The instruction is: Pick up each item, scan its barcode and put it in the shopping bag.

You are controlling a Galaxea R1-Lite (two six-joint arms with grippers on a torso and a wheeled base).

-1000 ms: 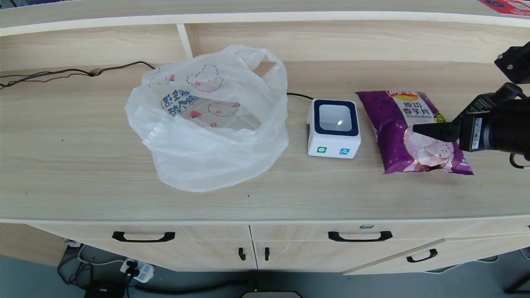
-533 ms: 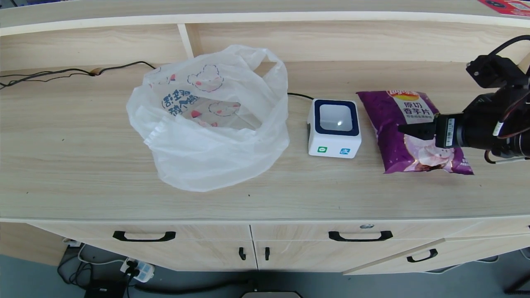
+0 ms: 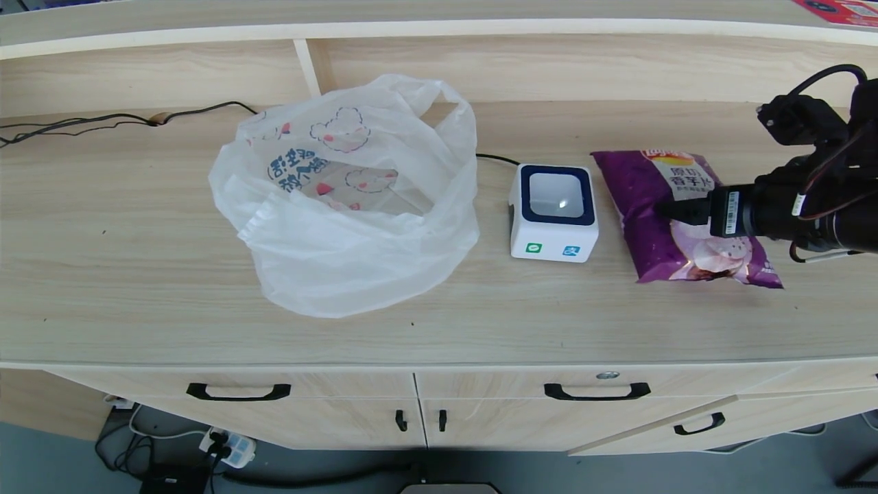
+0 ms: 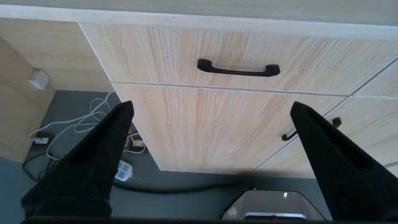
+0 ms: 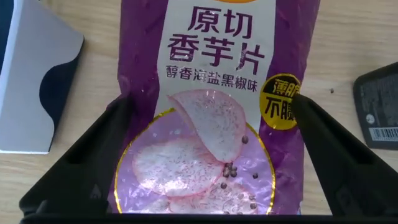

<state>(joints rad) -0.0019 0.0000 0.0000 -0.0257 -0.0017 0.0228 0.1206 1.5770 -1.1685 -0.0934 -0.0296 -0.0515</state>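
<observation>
Now the purple chip bag [image 3: 651, 226] lies flat on the table [image 3: 137, 309], just right of the scanner [image 3: 553, 213]. For a sound pick, the right jaws should come down square and pinch across its width, gently, since the film looks slippery and puffed. They stand wide over its middle, spanning its sides. The shopping bag [image 3: 343, 267] gapes farther left.

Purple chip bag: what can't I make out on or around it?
- Barcode of the purple foil chip bag: none on the visible face; underside against the wooden countertop, both views.
- Its lower end and a black labelled object: right wrist view, cut by the edge.
- Bottom of the white plastic shopping bag: head view, own folds hide it.
</observation>
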